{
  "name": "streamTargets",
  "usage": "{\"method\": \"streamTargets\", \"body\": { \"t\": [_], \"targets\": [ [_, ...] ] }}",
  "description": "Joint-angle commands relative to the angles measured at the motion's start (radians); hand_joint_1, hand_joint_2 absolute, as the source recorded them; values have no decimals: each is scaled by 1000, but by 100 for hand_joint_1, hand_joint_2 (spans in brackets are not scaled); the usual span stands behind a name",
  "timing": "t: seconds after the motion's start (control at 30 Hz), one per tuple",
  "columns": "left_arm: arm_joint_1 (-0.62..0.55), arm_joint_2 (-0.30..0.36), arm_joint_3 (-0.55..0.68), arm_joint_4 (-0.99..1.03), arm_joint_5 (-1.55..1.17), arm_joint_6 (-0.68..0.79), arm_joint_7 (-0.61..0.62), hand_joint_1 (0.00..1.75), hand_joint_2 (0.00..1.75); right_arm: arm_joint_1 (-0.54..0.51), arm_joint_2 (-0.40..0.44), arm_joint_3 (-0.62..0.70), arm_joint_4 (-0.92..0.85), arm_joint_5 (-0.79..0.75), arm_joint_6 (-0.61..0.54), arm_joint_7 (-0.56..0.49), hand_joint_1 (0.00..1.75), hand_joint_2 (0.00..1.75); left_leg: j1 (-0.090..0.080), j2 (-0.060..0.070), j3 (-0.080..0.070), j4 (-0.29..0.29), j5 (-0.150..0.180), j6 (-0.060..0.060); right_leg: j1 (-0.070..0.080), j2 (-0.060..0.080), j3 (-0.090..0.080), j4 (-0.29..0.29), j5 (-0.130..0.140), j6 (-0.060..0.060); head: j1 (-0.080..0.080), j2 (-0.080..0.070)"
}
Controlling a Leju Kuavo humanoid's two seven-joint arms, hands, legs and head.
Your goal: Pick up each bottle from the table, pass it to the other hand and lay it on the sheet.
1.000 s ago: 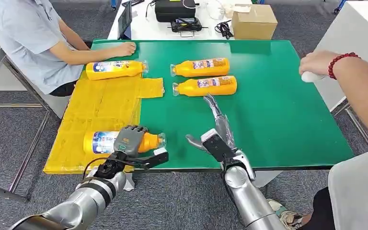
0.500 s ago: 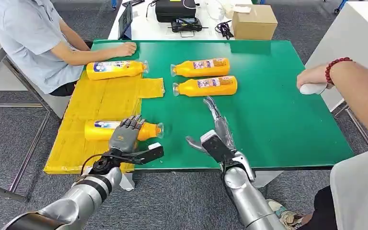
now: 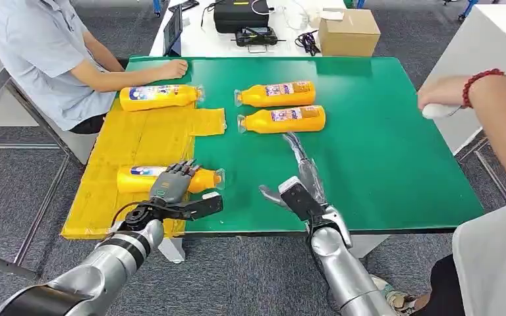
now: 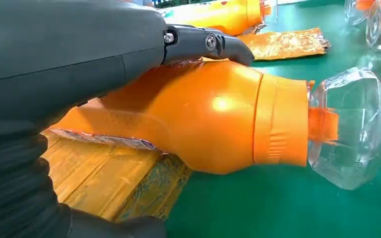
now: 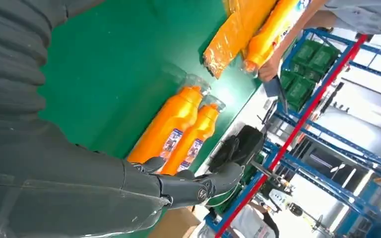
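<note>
An orange bottle with a clear cap (image 3: 138, 179) lies across the near right edge of the yellow sheet (image 3: 132, 141), its neck over the green table (image 3: 382, 151). My left hand (image 3: 171, 187) rests its fingers on top of it, and the thumb sticks out apart from the bottle. The left wrist view shows a finger (image 4: 203, 44) lying on the bottle (image 4: 203, 114). My right hand (image 3: 300, 181) is open and holds nothing, its fingers stretched toward two bottles (image 3: 283, 119) (image 3: 278, 93) lying side by side. A further bottle (image 3: 159, 97) lies at the sheet's far end.
A seated person at the far left rests a hand (image 3: 168, 68) on the table by the sheet. Another person's arm with a red bead bracelet (image 3: 481, 99) holds a white object (image 3: 438, 110) over the right edge. A cardboard box (image 3: 349, 29) stands on the white table behind.
My left hand has shifted the bottle slightly away from the front edge, its fingers flattening. The right hand has barely moved. The arm at the right has shifted.
</note>
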Motion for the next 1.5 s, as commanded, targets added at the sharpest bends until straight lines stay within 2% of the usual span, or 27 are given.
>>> {"method": "streamTargets", "body": {
  "t": [0.03, 0.17, 0.23, 0.3, 0.43, 0.57, 0.87, 1.03, 1.1, 1.27, 1.5],
  "targets": [
    [31, 9, -9, 58, -9, 76, 3, 0, 175, -34, -5, -15, 78, 13, -7, -6, 0, 175, 0, 4, 3, -2, 0, -1, 0, 3, 2, -1, 1, -2, 0, 0],
    [17, -31, -24, 9, -12, 179, 19, 0, 175, -6, -13, -33, 44, 17, -19, -1, 0, 175, 0, 0, 2, -1, 0, -1, 0, 0, 2, -1, 0, -1, 0, 0],
    [11, -43, -30, 0, -14, 180, 29, 0, 175, 0, -16, -38, 38, 17, -20, 0, 0, 175, 0, -1, 1, 0, 1, -1, 1, -2, 1, -1, 0, -2, 0, 0],
    [21, -54, -31, -40, -7, 275, 24, 0, 175, 9, -14, -45, 32, 20, -23, 2, 0, 175, 0, -2, 1, 0, 1, -1, 0, -2, 1, -1, 0, -1, 0, 0],
    [19, -58, -34, -44, -7, 282, 28, 0, 175, 10, -12, -45, 33, 21, -22, 2, 0, 175, 0, -1, -1, 0, 0, -1, 1, -1, -1, 0, 0, -1, 0, 0],
    [23, -63, -75, -82, -5, 373, 35, 0, 175, 9, -7, -46, 40, 29, -28, -1, 0, 175, 0, 0, -4, 0, 0, 0, 0, 0, -4, 0, -1, -1, 0, 0],
    [41, -72, -102, -136, 52, 367, 0, 0, 175, 13, -12, -56, 27, 32, -34, 4, 0, 175, 0, 0, -8, 1, 0, 0, 0, 0, -9, 0, -1, -1, 0, 0],
    [108, -78, -147, -316, 187, 293, -69, 0, 175, 45, -23, -83, -18, 36, -40, 10, 0, 175, 0, -1, -9, 1, 0, 0, 0, -2, -9, 0, -1, -1, 0, 0],
    [140, -56, -198, -418, 220, 219, -67, 0, 175, 58, -28, -90, -35, 45, -41, 15, 0, 175, 0, -1, -10, 0, 0, 0, 0, -1, -10, 0, -1, -1, 0, 0],
    [175, -24, -272, -546, 282, 186, -65, 0, 175, 72, -33, -106, -49, 55, -39, 20, 0, 175, 0, 0, -9, 0, 0, 0, 0, -1, -10, 0, -1, -2, 0, 0],
    [178, -18, -286, -568, 302, 176, -65, 0, 175, 73, -32, -107, -48, 58, -40, 20, 0, 175, 0, 1, -11, 0, 0, 0, 0, 1, -12, 0, 0, -1, 0, 0]
  ]
}}
